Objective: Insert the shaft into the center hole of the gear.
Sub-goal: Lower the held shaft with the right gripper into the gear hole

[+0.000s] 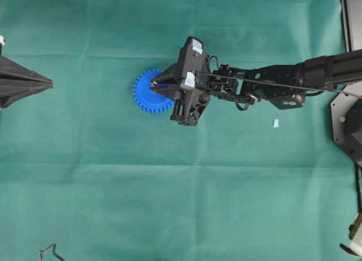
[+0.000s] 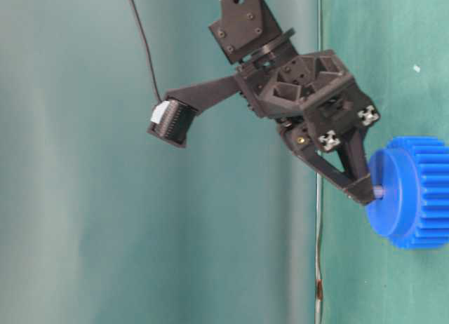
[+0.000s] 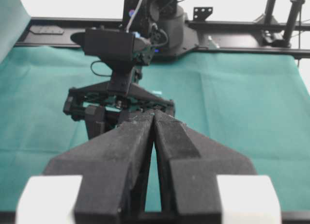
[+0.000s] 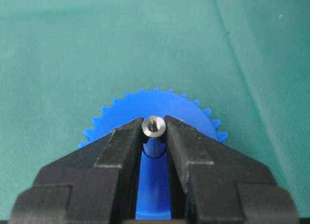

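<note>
— See the right gripper (image 4: 154, 129)? Its matte black fingers pinch the tiny shiny silvery metal shaft (image 4: 153, 126), rounded end up, right over the bright blue toothed plastic gear (image 1: 148, 92).

— The gear lies flat on the creased green cloth (image 1: 169, 204), with open cloth all around. Is the pin in the center hole?

— Can't tell; the fingers hide the hub. The left gripper (image 3: 154, 118) sits pressed together at the table's edge.
</note>
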Robot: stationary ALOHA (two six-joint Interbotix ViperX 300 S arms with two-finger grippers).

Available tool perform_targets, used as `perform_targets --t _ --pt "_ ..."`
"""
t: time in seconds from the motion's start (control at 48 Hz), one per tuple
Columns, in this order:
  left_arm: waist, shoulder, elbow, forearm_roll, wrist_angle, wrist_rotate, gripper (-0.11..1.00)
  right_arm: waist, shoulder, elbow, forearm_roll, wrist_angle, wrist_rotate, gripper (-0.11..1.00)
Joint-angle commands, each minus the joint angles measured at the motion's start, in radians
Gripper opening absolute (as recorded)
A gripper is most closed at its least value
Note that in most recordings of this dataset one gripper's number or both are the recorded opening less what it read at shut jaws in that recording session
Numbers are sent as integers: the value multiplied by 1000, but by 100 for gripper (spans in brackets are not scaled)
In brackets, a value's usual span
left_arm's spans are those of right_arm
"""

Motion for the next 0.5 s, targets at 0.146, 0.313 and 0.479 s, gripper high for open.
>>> perform_targets --t 0.146,0.313,0.479 --pt "2 5 -25 2 -3 0 0 2 6 -3 5 -18 3 16" --pt "2 6 -25 2 -3 -2 0 2 8 -3 8 -18 3 16" --pt "0 6 -25 2 -3 -2 0 5 8 -3 6 -14 3 16"
